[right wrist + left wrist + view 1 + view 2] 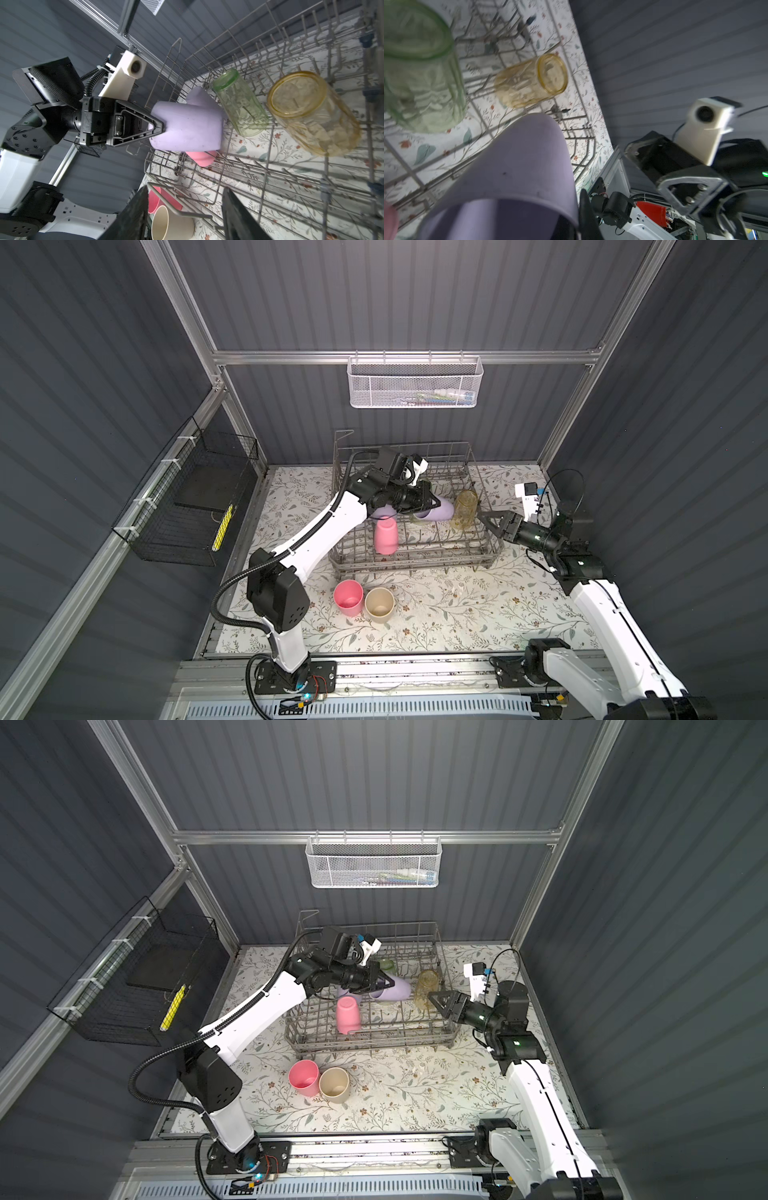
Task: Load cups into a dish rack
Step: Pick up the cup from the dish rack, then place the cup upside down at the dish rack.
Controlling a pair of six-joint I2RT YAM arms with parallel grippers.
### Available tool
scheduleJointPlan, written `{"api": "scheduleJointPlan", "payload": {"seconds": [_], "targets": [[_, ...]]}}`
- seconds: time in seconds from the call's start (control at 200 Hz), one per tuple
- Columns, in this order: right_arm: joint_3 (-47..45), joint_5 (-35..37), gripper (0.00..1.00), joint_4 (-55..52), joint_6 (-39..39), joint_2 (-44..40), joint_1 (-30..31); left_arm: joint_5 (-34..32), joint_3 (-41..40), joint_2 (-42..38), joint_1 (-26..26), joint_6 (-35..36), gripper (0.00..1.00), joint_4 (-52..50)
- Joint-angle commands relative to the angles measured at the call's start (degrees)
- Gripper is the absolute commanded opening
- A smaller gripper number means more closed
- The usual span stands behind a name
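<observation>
Over floral mat (457, 614), left gripper (163, 126) clamps lilac cup (191, 124), arm masking green cup (239, 104) from above; right gripper (487, 521) gapes.

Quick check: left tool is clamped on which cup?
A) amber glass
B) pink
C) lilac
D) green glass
C: in the right wrist view the left tool is pinching the rim of a lilac cup, which it holds sideways above the dish rack.
</observation>
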Motion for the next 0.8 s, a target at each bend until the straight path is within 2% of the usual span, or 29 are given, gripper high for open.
{"api": "scheduleJointPlan", "payload": {"seconds": [0.0,0.235,0.435,0.61,0.795], "targets": [[-1.57,-4.53,0.64,9.23,6.31,0.09,-0.12,4.9,0.83,-3.01,0.64,-0.43,0.0,11.03],[-3.56,-6.14,0.76,18.78,13.92,-0.1,-0.18,15.68,-7.75,-6.58,2.91,-8.73,0.0,29.24],[-7.66,-9.67,0.82,46.59,32.63,4.84,-0.96,22.04,-14.47,-9.13,3.65,-10.86,0.0,39.02],[-7.92,-11.92,0.85,65.94,44.63,11.92,-0.84,24.95,-17.47,-9.95,3.74,-12.29,0.0,43.46],[-7.39,-12.72,0.87,67.23,45.29,14.24,0.28,27.44,-19.18,-9.28,3.74,-17.38,0.0,51.05]]}}
